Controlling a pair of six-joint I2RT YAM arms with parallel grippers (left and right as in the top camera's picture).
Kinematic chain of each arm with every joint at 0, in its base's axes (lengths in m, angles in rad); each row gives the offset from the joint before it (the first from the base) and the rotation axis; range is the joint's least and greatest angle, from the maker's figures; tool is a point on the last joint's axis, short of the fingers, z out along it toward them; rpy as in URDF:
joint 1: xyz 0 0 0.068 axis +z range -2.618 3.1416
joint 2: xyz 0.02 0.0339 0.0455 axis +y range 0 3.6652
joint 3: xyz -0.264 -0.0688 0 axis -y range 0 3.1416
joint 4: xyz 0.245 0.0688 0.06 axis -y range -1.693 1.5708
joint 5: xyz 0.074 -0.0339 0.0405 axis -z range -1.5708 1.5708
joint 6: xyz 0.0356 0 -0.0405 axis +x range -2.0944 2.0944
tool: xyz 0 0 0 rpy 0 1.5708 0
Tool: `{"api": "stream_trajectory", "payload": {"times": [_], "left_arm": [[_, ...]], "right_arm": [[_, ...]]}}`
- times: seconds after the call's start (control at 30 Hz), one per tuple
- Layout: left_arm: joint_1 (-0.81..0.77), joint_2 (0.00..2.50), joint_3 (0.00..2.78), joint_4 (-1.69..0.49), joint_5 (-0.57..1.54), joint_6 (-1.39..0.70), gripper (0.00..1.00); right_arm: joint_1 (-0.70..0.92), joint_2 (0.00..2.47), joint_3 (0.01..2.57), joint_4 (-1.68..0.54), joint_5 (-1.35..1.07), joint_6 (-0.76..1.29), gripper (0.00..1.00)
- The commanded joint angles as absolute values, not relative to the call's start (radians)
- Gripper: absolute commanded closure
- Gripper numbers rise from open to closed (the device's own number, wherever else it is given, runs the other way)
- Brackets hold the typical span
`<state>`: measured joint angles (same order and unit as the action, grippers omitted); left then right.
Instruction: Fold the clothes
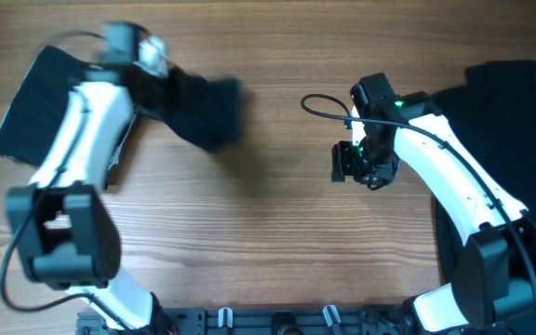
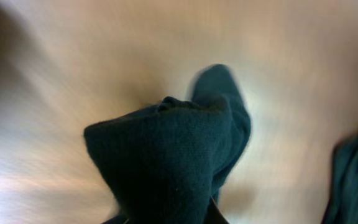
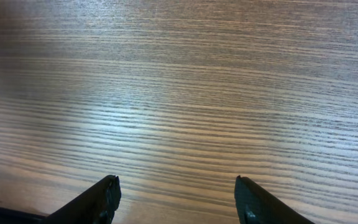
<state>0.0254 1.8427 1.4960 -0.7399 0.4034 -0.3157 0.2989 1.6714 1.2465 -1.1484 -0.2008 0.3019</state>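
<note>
A dark navy garment (image 1: 207,110) hangs bunched from my left gripper (image 1: 152,79), blurred with motion above the wooden table (image 1: 277,233). In the left wrist view the cloth (image 2: 166,162) fills the jaws and hides the fingertips. A folded dark garment (image 1: 37,102) lies at the far left under my left arm. A pile of dark clothes (image 1: 519,140) lies at the right edge. My right gripper (image 1: 356,166) is open and empty over bare wood, right of centre; its fingers (image 3: 176,186) show wide apart above the table.
A black cable (image 1: 322,104) loops off the right arm. The arm bases and a rail (image 1: 277,321) stand at the front edge. Another dark cloth edge (image 2: 356,174) shows at the right of the left wrist view.
</note>
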Motion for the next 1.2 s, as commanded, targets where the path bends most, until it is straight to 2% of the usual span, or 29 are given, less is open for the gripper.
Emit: {"api": "stream_trajectory", "payload": {"times": [0.0, 0.13, 0.33, 0.37, 0.4, 0.43, 0.6, 0.7, 0.77, 0.93, 1.0, 1.07, 1.17], "left_arm": [[0.226, 1.804, 1.584, -0.707, 0.395, -0.295, 0.92], [0.451, 1.811, 1.584, -0.693, 0.395, -0.295, 0.91], [0.687, 1.82, 1.584, -0.699, 0.392, -0.295, 0.87], [0.713, 1.82, 1.584, -0.7, 0.392, -0.295, 0.69], [0.728, 1.82, 1.584, -0.703, 0.392, -0.295, 0.43], [0.739, 1.82, 1.584, -0.705, 0.392, -0.295, 0.0], [0.747, 1.82, 1.584, -0.723, 0.366, -0.295, 0.0], [0.703, 1.82, 1.584, -0.744, 0.367, -0.295, 0.0], [0.63, 1.82, 1.584, -0.758, 0.367, -0.29, 0.0], [0.281, 1.82, 1.584, -0.767, 0.345, -0.209, 0.0], [0.152, 1.82, 1.584, -0.801, 0.25, -0.208, 0.0], [0.043, 1.82, 1.584, -0.908, 0.179, -0.209, 0.0], [-0.028, 1.819, 1.584, -1.118, 0.128, -0.22, 0.0]], "right_arm": [[0.297, 1.649, 1.264, -1.141, -0.191, 0.289, 0.36], [0.297, 1.649, 1.264, -1.132, -0.191, 0.289, 0.36], [0.297, 1.649, 1.264, -1.129, -0.191, 0.289, 0.36], [0.297, 1.649, 1.264, -1.129, -0.191, 0.288, 0.36], [0.297, 1.649, 1.264, -1.128, -0.191, 0.288, 0.36], [0.297, 1.649, 1.264, -1.126, -0.191, 0.288, 0.36], [0.297, 1.649, 1.264, -1.108, -0.191, 0.288, 0.31], [0.297, 1.649, 1.264, -1.064, -0.205, 0.288, 0.24], [0.297, 1.649, 1.264, -0.995, -0.243, 0.288, 0.2], [0.256, 1.649, 1.268, -0.762, -0.303, 0.312, 0.13], [0.193, 1.649, 1.303, -0.785, -0.277, 0.254, 0.11], [0.114, 1.649, 1.386, -0.905, -0.278, 0.175, 0.07], [0.054, 1.619, 1.458, -1.038, -0.276, 0.133, 0.04]]}}
